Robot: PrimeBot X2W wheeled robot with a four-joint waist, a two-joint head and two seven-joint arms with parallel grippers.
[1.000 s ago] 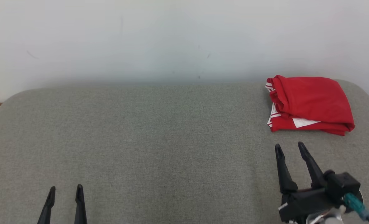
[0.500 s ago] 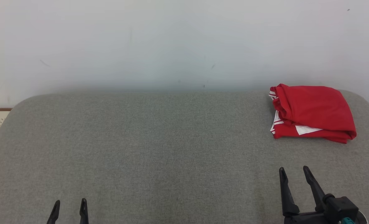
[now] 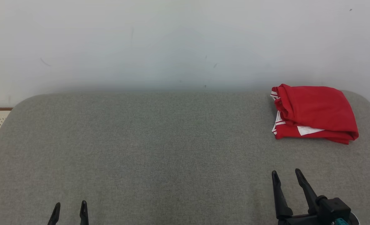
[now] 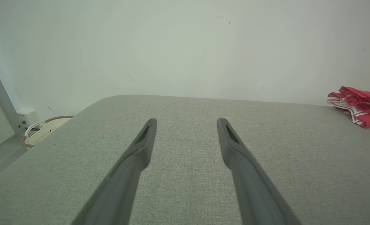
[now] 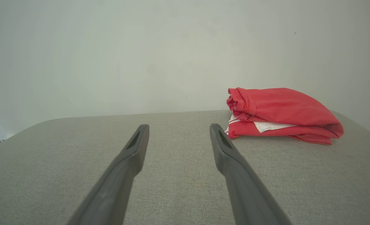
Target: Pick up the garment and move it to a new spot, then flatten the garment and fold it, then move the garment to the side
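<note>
Head view: folded red garment (image 3: 314, 112) far right on grey surface (image 3: 156, 140); left hand (image 3: 71, 203), right hand (image 3: 285, 171) spread, empty.

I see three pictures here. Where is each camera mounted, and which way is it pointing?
Head view: on the robot's head, looking forward and down over the grey padded surface to the white wall; the open left gripper and right gripper show at the bottom edge.
Left wrist view: on the left wrist, looking along its two fingers across the surface toward the wall.
Right wrist view: on the right wrist, looking along its fingers toward the folded red garment.
Shared: all three show the garment by the wall.
</note>
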